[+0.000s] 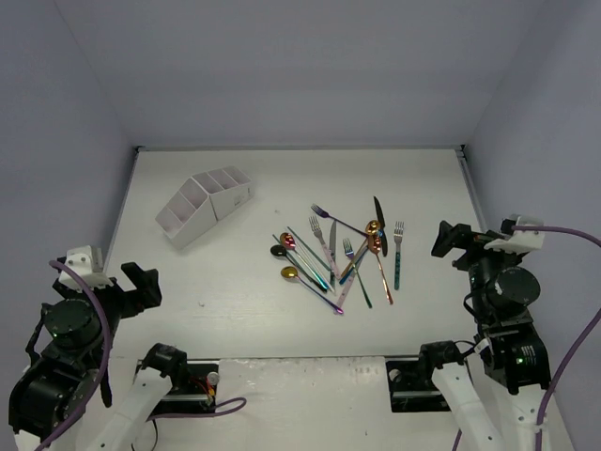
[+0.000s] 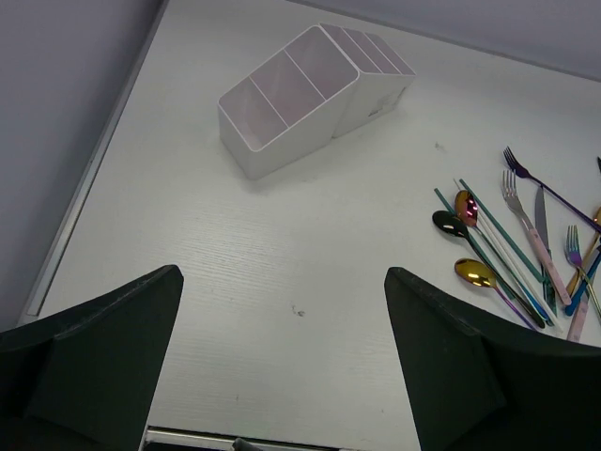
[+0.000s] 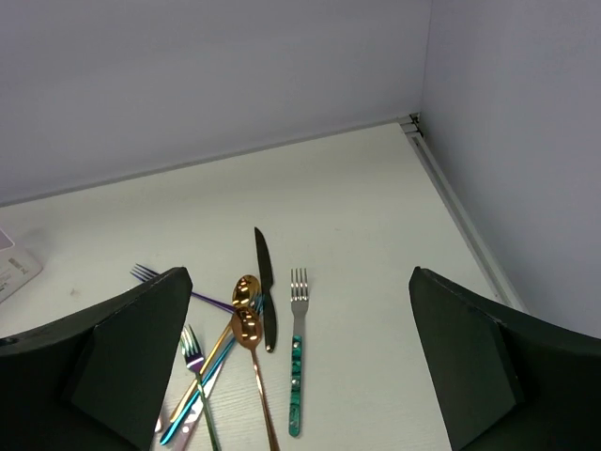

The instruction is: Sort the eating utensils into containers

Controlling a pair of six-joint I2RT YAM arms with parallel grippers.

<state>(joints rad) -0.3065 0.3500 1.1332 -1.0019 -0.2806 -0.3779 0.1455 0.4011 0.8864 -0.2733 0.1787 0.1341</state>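
White caddy (image 1: 205,205) sits on table (image 1: 235,319), six compartments in two joined sections. Eating utensils (image 1: 343,254) lie in loose crossed heap right of caddy, well apart from it, all on table surface. Teal-handled fork (image 3: 297,362) at heap edge farthest from caddy, black knife (image 3: 266,282) just beside it. Left gripper (image 2: 282,274) hovers nearer arm bases than caddy, fingers spread wide, gripping nothing. Right gripper (image 3: 300,272) beyond heap from caddy, fingers likewise wide apart, nothing between.
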